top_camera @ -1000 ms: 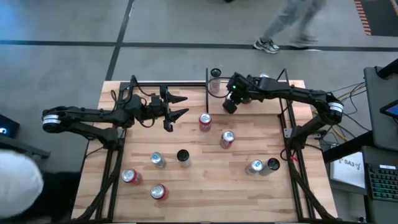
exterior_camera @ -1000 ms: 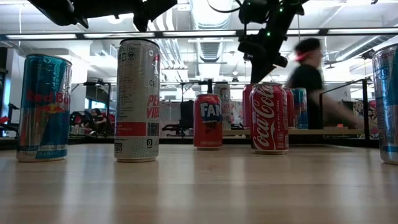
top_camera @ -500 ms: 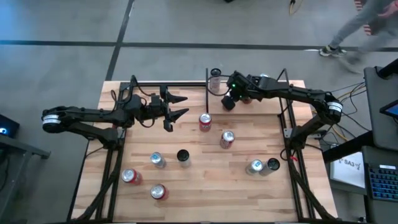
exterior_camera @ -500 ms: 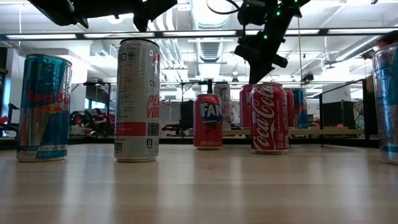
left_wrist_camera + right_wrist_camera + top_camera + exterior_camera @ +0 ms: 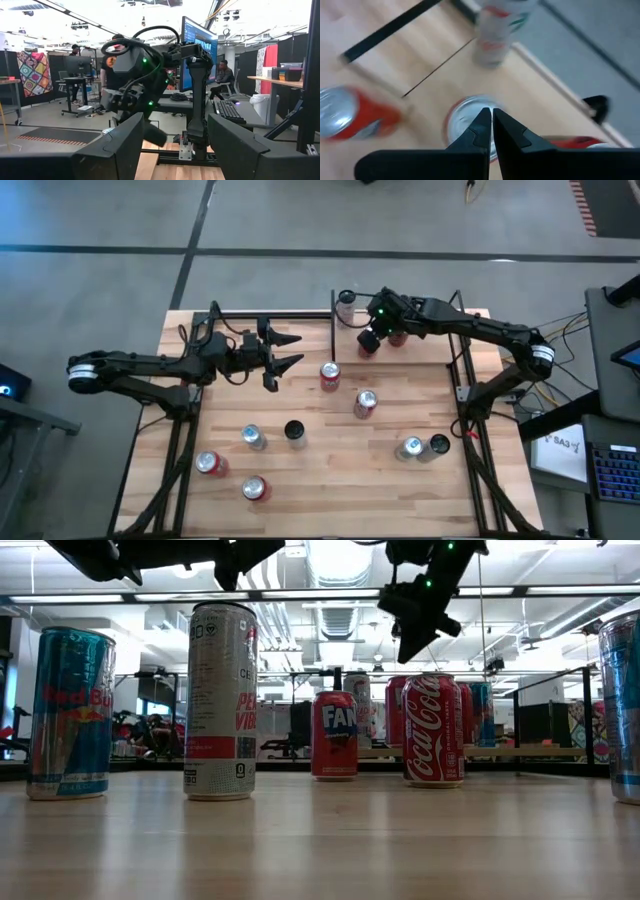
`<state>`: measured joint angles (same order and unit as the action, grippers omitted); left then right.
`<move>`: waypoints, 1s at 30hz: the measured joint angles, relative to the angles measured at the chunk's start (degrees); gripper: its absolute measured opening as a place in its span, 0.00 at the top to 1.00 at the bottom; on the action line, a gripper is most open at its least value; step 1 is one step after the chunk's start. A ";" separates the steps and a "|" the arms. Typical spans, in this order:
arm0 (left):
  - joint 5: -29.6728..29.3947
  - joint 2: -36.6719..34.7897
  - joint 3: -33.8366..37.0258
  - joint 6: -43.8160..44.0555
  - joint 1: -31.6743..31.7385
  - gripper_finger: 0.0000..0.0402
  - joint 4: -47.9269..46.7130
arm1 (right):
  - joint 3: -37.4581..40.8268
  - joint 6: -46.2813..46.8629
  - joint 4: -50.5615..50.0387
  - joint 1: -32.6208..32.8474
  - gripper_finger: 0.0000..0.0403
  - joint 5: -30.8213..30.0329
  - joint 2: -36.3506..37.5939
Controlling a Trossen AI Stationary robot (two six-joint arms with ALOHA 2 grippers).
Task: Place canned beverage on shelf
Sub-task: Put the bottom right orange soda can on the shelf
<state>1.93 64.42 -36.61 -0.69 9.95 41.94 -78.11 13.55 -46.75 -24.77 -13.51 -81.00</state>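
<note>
While the right gripper's fingers [image 5: 490, 122] press together, empty, a can [image 5: 470, 117] on the shelf [image 5: 420, 345] sits just beneath them.

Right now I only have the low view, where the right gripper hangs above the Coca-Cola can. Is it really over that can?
Observer: No. From above, the right gripper is farther back, over the shelf, near its left end.
Operator: Is it holding anything?
Observer: No. Its wrist view shows the fingers shut and empty, above a can's silver top.
Operator: And the left gripper?
Observer: The left gripper hangs open and empty over the table's back left part, clear of the cans.
</note>
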 joint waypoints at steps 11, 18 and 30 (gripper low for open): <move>0.00 0.00 0.01 -0.02 -0.02 0.49 -0.45 | 0.28 -0.69 -7.98 0.39 0.98 15.03 -0.67; 0.02 0.00 0.01 -0.04 -0.02 0.49 -0.53 | 1.22 -0.67 -6.95 0.36 0.98 14.92 -0.80; 0.02 0.00 0.01 -0.04 0.00 0.49 -0.51 | 2.54 -0.56 -4.74 0.36 0.98 10.35 -0.85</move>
<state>1.96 64.42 -36.60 -0.73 9.95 41.43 -75.57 12.99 -51.49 -24.40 -3.16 -81.84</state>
